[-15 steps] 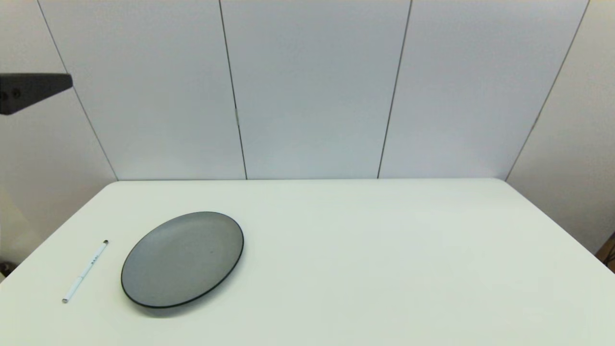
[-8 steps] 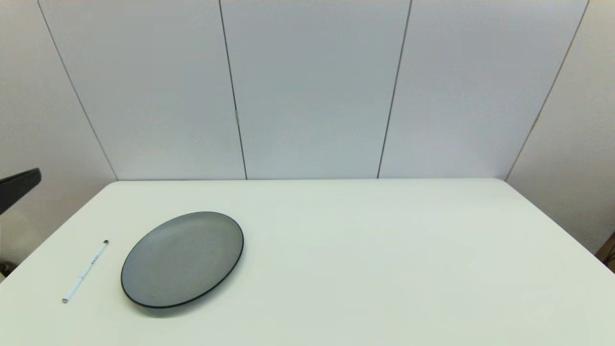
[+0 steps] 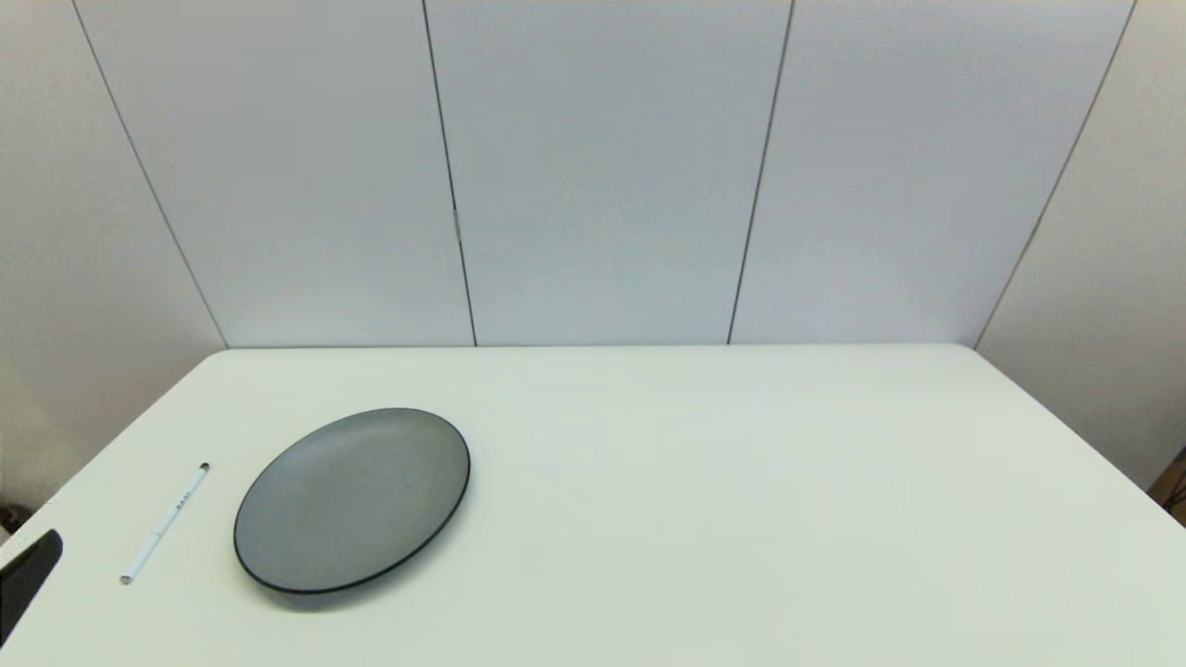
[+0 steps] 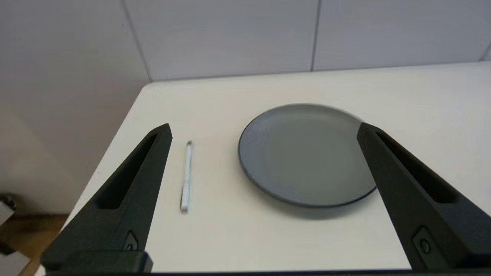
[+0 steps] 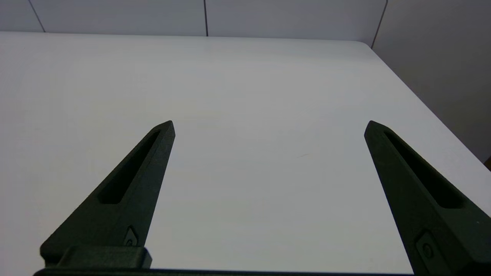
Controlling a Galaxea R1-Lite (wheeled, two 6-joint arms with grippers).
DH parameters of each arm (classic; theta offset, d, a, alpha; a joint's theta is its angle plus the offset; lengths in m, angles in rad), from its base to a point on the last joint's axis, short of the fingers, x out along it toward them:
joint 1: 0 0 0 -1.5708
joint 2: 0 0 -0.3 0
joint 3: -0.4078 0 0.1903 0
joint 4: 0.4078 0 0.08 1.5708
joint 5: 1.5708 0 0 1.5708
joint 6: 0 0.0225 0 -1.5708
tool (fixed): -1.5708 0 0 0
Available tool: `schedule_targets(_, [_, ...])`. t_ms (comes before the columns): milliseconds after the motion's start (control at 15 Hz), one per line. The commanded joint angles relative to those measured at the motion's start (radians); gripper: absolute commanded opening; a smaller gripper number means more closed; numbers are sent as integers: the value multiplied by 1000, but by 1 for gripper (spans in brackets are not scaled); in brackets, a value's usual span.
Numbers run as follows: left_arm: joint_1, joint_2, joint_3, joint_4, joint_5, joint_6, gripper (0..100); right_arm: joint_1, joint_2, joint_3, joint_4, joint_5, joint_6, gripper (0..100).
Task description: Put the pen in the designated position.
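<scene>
The pen (image 3: 165, 524) is lying flat on the white table (image 3: 704, 500) at about nine o'clock from the grey dark-rimmed plate (image 3: 351, 499), just beside it without touching; it is showing as a thin white barrel with a small dark tip pointing toward one o'clock and tiny dark print mid-barrel, too small to read. The left gripper (image 4: 264, 128) is hanging at the table's near left edge with its fingers spread wide and holding nothing, the pen and plate showing between them. The right gripper (image 5: 269, 126) is sitting wide open and empty over bare tabletop at the right.
</scene>
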Motion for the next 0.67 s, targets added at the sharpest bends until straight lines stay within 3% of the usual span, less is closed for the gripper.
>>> schedule_targets(67, [38,-185,195,-54,-9,9,100,0,0,0,-1,0,0,100])
schedule_targets(333, [31,-298,295,-42,-10,16,100,0,0,0,-1,0,0,100])
schedule_targets(667, [26,-453,295,108,-25,15,100,0,1,0,-1,0,0,100])
